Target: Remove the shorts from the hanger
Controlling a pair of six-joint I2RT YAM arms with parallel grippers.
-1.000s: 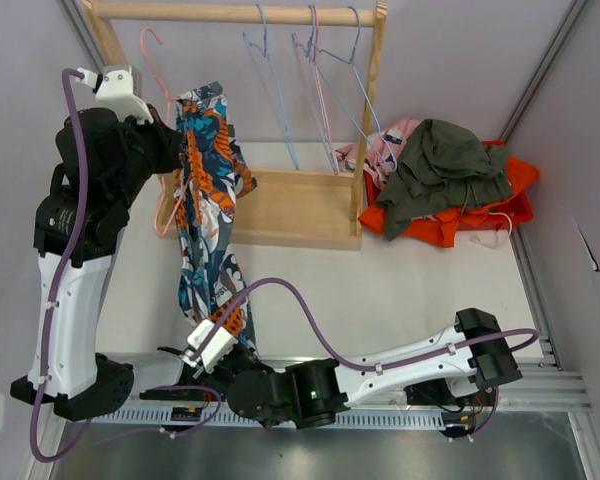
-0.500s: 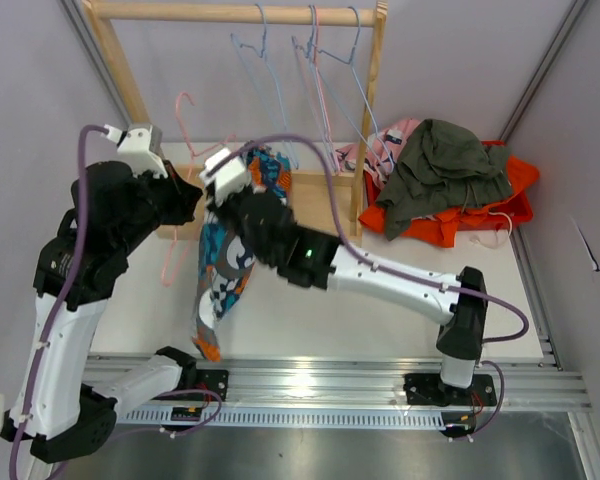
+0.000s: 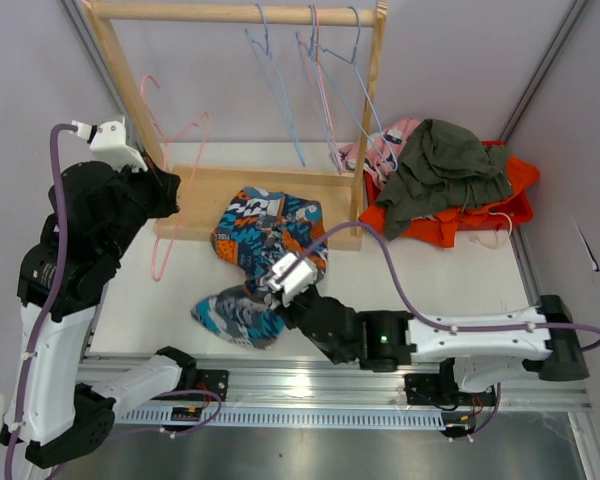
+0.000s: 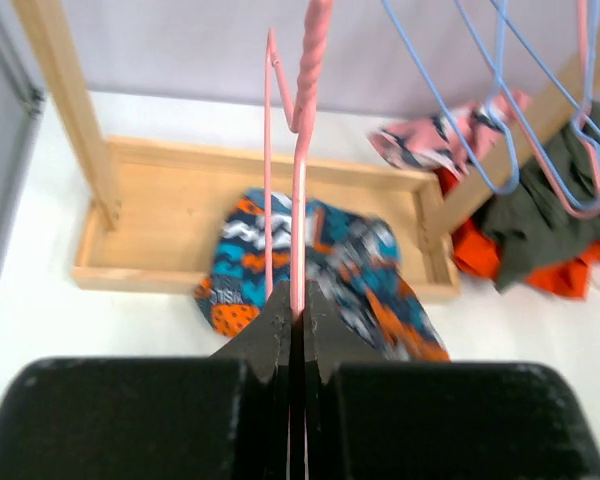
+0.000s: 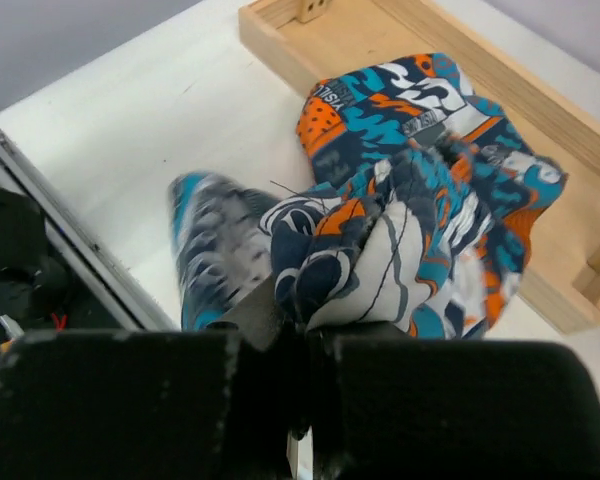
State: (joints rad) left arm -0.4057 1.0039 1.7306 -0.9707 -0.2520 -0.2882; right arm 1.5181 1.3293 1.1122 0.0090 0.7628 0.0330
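The blue, orange and white cartoon-print shorts [image 3: 265, 230] hang crumpled from my right gripper, over the rack's wooden base [image 3: 195, 195] and the white table. One end of them trails to the front [image 3: 235, 315]. My right gripper [image 3: 277, 265] is well above the table and shut on a fold of these shorts [image 5: 410, 190], as the right wrist view shows [image 5: 305, 315]. My left gripper [image 3: 172, 192] is shut on the wire of a bare pink hanger [image 3: 185, 150], held clear of the rail. In the left wrist view the hanger [image 4: 298, 200] runs up from the closed jaws [image 4: 300, 300] above the shorts [image 4: 365, 265].
Several blue and pink hangers [image 3: 315, 80] hang bare on the wooden rail [image 3: 230, 12]. To the right of the rack is a pile of olive shorts [image 3: 445, 165], orange shorts [image 3: 505, 200] and pink patterned shorts [image 3: 380, 150]. Metal rails [image 3: 380, 385] run along the near edge.
My right gripper swung to the right over the table, dragging the shorts with it. The shorts came off the hanger. My left gripper drew the bare hanger slightly down and toward the front.
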